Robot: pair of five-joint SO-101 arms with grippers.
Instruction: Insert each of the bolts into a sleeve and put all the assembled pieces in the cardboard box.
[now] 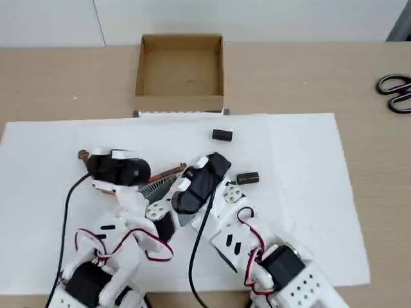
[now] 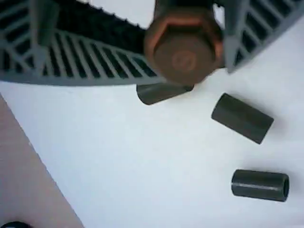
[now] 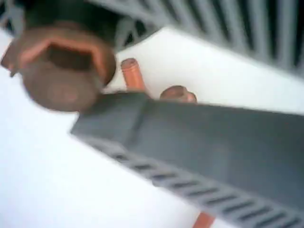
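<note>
Left gripper (image 2: 187, 31) is clenched on a copper-coloured hex-head bolt (image 2: 183, 52), over the white paper sheet (image 1: 308, 192) that covers the light wooden table (image 1: 58, 77). One short black cylindrical sleeve (image 1: 221, 135) lies on the paper toward the open brown cardboard box (image 1: 180, 102). A second sleeve (image 1: 247, 178) sits near the right gripper (image 1: 189, 179); whether that one's clamped or loose, can't tell. Black-handled scissors (image 1: 395, 90) rest on bare wood, with a pale wall (image 1: 257, 19) behind.

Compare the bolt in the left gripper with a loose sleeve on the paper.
The bolt is copper-coloured, the sleeve black. The bolt shows a hex head; the sleeve is a plain tube. The bolt sits in the left gripper, the sleeve lies loose on the white paper. Neither is in the cardboard box.
</note>
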